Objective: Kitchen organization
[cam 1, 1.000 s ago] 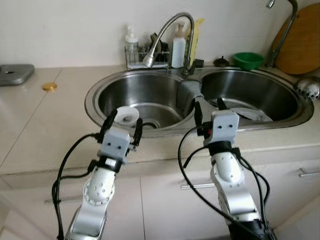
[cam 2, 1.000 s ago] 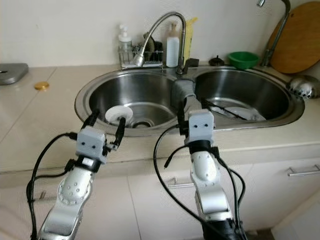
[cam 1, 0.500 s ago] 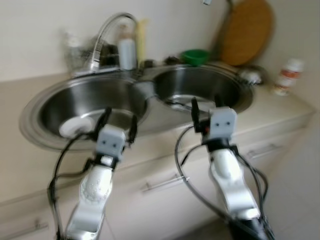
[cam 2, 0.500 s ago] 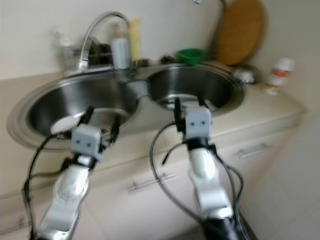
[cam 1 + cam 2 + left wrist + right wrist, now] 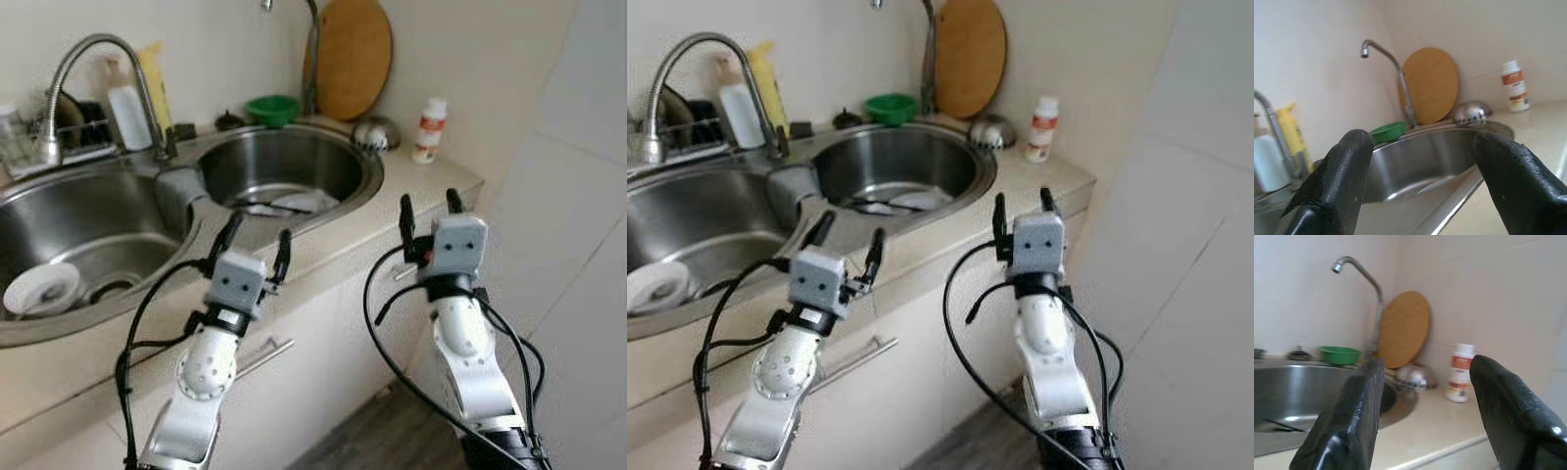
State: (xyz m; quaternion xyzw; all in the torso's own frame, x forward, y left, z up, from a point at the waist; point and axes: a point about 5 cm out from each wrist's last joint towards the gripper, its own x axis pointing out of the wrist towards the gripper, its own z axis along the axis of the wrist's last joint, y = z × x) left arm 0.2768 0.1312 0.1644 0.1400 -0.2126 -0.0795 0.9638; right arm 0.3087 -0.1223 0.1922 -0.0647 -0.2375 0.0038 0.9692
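Observation:
A double steel sink point(image 5: 196, 230) is set in a beige counter. A white plate point(image 5: 39, 289) lies in its left basin. A white plate with dark utensils point(image 5: 284, 204) rests in the right basin. A white bottle with an orange label point(image 5: 427, 130) stands on the counter's right end, beside a steel strainer point(image 5: 375, 132). My left gripper point(image 5: 256, 238) is open over the sink's front rim, holding nothing. My right gripper point(image 5: 429, 212) is open in the air in front of the counter, near its right corner, also holding nothing.
A round wooden board point(image 5: 353, 57) leans on the back wall behind a green bowl point(image 5: 273, 108). Soap bottles point(image 5: 129, 113) and a gooseneck tap point(image 5: 88, 78) stand behind the sink. Cabinet doors with a handle point(image 5: 257, 356) lie below. A white tiled wall point(image 5: 578, 196) is at the right.
The camera has swung to the right, so the sink has slid left and the counter's right end and tiled wall have come into view. Both grippers stay open and empty.

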